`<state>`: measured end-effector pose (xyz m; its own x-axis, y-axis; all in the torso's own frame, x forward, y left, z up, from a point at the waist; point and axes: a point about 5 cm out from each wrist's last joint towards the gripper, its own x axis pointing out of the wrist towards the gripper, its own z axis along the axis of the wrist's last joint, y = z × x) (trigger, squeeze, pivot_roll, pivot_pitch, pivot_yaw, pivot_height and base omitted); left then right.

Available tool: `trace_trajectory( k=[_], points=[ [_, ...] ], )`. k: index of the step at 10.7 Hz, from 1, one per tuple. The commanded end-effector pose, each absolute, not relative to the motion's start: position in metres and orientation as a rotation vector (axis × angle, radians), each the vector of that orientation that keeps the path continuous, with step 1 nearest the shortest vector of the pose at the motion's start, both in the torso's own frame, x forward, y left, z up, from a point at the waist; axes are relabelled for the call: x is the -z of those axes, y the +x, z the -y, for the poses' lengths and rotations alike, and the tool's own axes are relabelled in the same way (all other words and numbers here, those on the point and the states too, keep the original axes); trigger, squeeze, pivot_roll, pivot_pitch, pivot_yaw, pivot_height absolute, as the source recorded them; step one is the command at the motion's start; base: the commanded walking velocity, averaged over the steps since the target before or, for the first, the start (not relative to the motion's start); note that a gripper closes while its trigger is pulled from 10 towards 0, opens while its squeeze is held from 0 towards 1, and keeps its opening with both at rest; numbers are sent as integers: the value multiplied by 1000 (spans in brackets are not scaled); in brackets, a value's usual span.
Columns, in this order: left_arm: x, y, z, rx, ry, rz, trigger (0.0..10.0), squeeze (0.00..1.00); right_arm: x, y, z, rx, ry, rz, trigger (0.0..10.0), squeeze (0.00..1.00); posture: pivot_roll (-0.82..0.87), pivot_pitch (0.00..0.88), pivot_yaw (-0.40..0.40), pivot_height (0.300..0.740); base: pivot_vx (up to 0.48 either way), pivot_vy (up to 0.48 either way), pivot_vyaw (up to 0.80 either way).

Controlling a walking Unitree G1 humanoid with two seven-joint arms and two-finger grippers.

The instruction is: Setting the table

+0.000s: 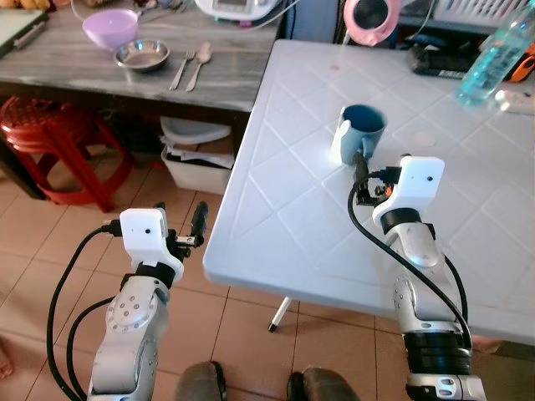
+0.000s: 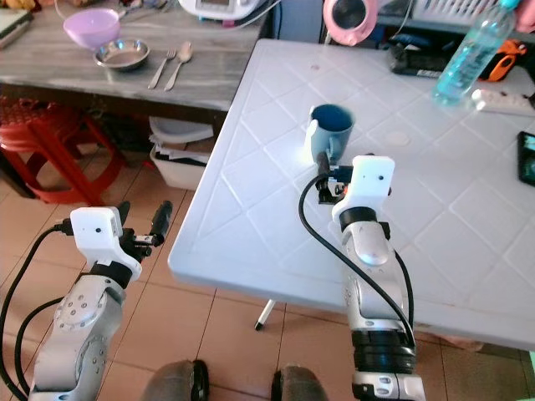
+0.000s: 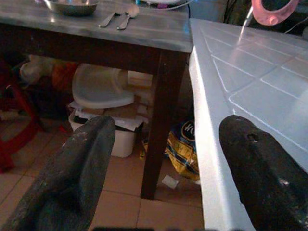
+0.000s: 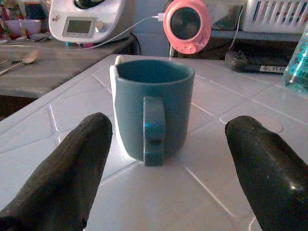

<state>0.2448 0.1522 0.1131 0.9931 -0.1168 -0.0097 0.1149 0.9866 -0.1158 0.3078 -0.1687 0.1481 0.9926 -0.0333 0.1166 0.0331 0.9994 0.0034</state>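
Mug (image 4: pixel 153 113) upright at frame centre, handle facing right gripper (image 4: pixel 166 168); fingers spread wide, empty, just short. Left gripper (image 3: pixel 163 178) open, off table (image 1: pixel 468 242) edge, farther.

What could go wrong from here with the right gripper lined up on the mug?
1. The right gripper is open just short of the blue mug, whose handle faces it. A finger could catch the handle and tip or twist the mug.
2. A push forward without a grasp may slide the mug across the smooth white table.
3. The left gripper hangs open beside the table edge and could bump it if the robot moves closer.
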Motion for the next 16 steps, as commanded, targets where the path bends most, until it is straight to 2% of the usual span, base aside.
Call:
trace_trajectory(
  k=[1, 8, 9, 10, 16],
  points=[
    [-115, 243, -154, 117, -100, -18, 10000, 0, -143, 308, 172, 48, 2, 93, 10000, 0, 25, 163, 13, 740, 0, 0, 0],
    [-115, 236, -155, 119, -92, -45, 10000, 0, -149, 323, 183, 24, -37, 81, 10000, 0, 34, 192, 19, 740, 0, 0, 0],
    [-115, 236, -155, 120, -91, -46, 10000, 0, -150, 324, 183, 18, -36, 82, 7137, 0, 34, 195, 19, 740, 0, 0, 0],
    [-115, 236, -155, 118, -90, -49, 10000, 0, -153, 329, 183, -7, -38, 85, 0, 0, 34, 198, 21, 740, 0, 0, 0],
    [-114, 235, -155, 112, -93, -57, 10000, 0, -160, 333, 176, -76, -74, 115, 0, 0, 29, 207, 18, 740, 0, 0, 0]
  ],
)
